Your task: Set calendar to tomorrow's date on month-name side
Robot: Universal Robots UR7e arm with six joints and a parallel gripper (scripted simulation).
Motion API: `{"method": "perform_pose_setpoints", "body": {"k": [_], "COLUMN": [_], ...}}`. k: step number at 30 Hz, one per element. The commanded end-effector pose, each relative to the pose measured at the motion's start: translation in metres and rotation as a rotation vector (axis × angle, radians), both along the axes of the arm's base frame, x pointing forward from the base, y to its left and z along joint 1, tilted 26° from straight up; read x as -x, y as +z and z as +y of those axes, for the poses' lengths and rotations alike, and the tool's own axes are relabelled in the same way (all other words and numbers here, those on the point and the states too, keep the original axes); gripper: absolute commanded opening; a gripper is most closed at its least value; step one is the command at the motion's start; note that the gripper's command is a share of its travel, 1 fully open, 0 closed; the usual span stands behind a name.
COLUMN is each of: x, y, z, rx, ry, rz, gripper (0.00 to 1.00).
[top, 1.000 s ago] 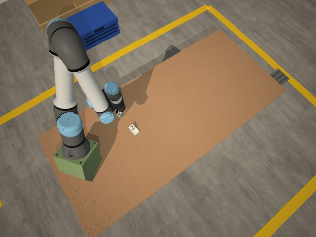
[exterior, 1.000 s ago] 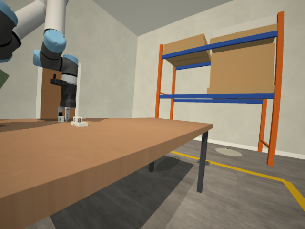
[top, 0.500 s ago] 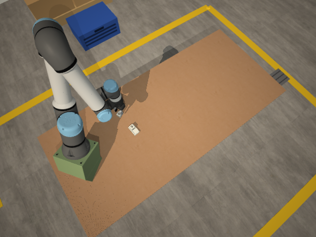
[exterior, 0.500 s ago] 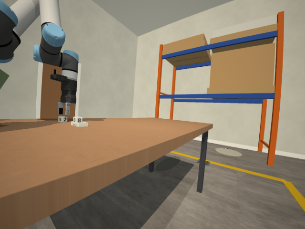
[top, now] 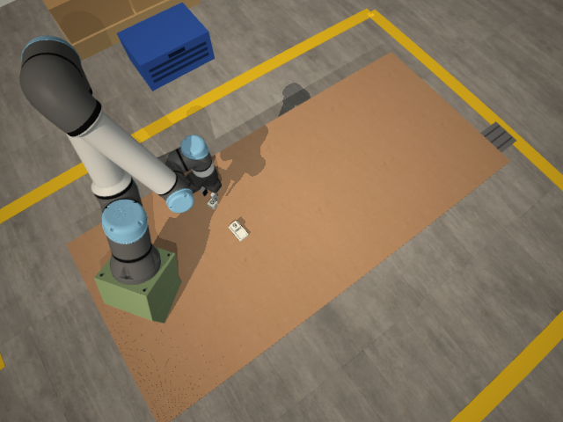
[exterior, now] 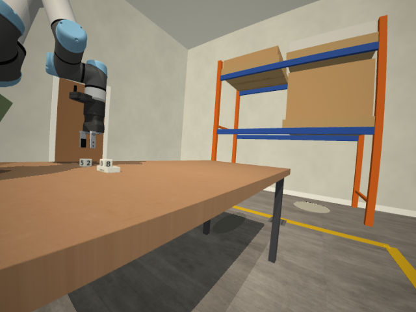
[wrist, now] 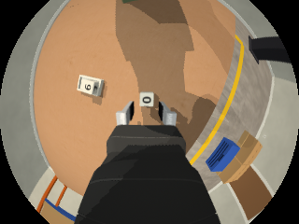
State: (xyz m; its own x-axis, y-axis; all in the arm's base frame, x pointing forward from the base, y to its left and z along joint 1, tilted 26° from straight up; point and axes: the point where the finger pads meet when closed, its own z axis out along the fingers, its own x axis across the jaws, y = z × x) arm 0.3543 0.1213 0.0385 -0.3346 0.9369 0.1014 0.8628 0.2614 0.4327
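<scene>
I have the gripper [exterior: 87,143] hanging above the loose cube [exterior: 85,162], jaws wide and holding nothing. That cube stands on the surface [exterior: 168,188] outside the tray [exterior: 112,169], near it but apart, on the arm's side. In the exterior view it shows 5 and 2 on two side faces; the wrist view shows 0 on its top face.

Risks I judge from here:
- Wrong face forward. The cube has several digits; regrasping without checking orientation could put the wrong digit, or a tilted one, on the month side.
- Off-centre grasp. In the wrist view the cube [wrist: 146,99] sits between the fingers but ahead of them; a descent without correction could clip an edge and tip or push it.
- Collision at the tray. The second cube [exterior: 106,164] occupies one place in it; a careless insertion could knock it, or shift or lift the tray.
- Cube left leaning on the tray wall rather than flat on its floor.

Count:
- Cubes: two, one in the tray showing 8 outward with a 0 on its adjoining side, one on the surface.
- Trays: one.
- Arms: one, with one gripper.

I cannot read the month name in any view.
</scene>
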Motion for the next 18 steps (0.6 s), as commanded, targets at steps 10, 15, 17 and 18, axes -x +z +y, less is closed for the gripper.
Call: {"method": "perform_pose_setpoints", "body": {"k": [10,15,17,18], "x": [0.009,0.009,0.010,0.010], "y": [0.023,0.024,0.025,0.025], "z": [-0.007,-0.008,-0.008,-0.008], "rx": [-0.003,-0.003,-0.003,-0.003], "ry": [0.001,0.001,0.001,0.001], "rz": [0.007,0.007,0.007,0.007], "gripper": [0.87,0.87,0.87,0.87]}}
